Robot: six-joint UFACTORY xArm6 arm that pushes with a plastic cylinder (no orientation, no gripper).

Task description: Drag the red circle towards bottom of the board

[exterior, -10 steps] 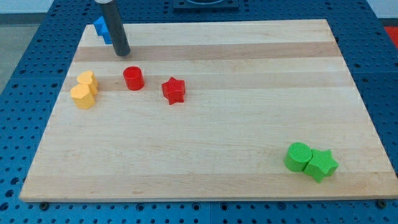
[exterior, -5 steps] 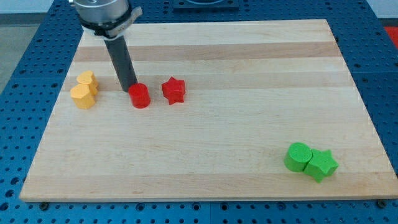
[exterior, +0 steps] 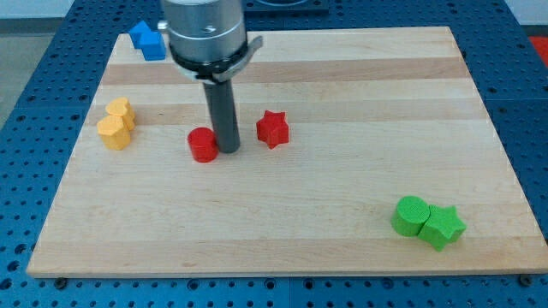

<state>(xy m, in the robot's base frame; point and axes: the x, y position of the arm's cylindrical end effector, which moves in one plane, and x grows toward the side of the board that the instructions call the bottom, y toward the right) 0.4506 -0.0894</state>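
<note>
**Board inventory — rod beside red circle**

Your dark rod's tip [exterior: 229,150] rests on the pale wooden board [exterior: 342,214], touching the right side of the red circular block [exterior: 203,145], left of centre. There are no jaws to report — the arm ends in the plain rod.

- Red star-shaped block [exterior: 272,128]: just right of the rod, apart from it.
- Two yellow blocks [exterior: 116,124]: touching, near left edge.
- Two blue blocks: far-left corner.
- Green round block [exterior: 409,214] and green star-shaped block [exterior: 442,226]: touching, near-right corner.
</note>
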